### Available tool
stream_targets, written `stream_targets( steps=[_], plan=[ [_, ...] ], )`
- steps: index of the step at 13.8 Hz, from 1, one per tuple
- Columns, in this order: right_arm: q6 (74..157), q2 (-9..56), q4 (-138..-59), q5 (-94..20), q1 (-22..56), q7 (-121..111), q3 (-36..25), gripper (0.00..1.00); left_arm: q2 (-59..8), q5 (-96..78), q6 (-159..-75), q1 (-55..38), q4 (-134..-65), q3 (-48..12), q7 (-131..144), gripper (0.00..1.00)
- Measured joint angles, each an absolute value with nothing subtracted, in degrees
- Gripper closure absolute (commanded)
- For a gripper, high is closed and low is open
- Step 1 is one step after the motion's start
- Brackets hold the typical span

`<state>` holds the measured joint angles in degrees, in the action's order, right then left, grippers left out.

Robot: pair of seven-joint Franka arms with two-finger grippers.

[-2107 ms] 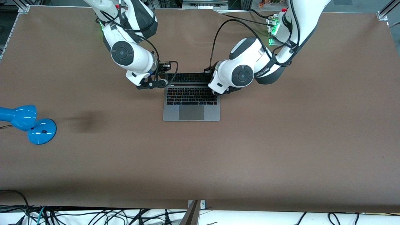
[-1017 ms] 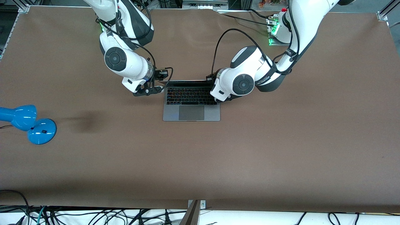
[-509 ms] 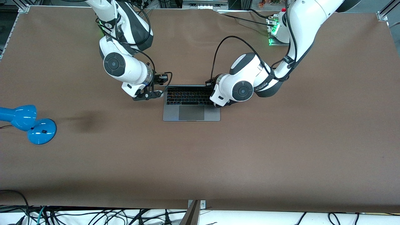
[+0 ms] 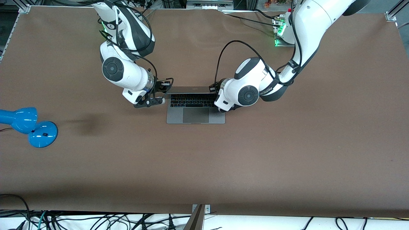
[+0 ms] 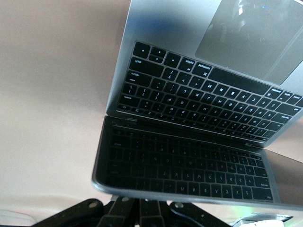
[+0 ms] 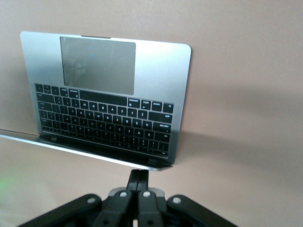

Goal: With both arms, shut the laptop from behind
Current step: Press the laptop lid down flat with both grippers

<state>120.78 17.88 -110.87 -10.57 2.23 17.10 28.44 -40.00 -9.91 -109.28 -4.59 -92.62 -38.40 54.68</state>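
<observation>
The grey laptop [image 4: 195, 115] lies mid-table, half open. Its lid [image 4: 191, 89] leans low over the black keyboard [image 4: 193, 100]. My right gripper [image 4: 161, 100] is shut at the lid's corner toward the right arm's end. In the right wrist view its closed fingertips [image 6: 138, 176] touch the lid's thin edge [image 6: 85, 149]. My left gripper [image 4: 221, 109] is at the lid's other corner, mostly hidden by its wrist. In the left wrist view its fingers [image 5: 139, 208] are shut, pressed against the back of the lid [image 5: 189, 165], whose dark screen mirrors the keys.
A blue desk lamp [image 4: 30, 125] lies near the table edge at the right arm's end. A box with green lights [image 4: 281, 32] sits by the left arm's base. Cables run along the table's front edge.
Both grippers have moved toward the front camera, pushing the lid down. The screen stood nearly upright before; now it leans over the keyboard and its grey back shows.
</observation>
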Motion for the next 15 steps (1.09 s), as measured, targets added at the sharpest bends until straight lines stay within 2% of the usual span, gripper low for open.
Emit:
stream_targets(
  steps=[15],
  plan=[
    [129.27,24.84,-108.34,-9.07,2.27,14.16,27.34,1.0,-43.25,-7.89,-114.48,-8.02,-92.57,-35.07,54.61,1.0]
  ],
)
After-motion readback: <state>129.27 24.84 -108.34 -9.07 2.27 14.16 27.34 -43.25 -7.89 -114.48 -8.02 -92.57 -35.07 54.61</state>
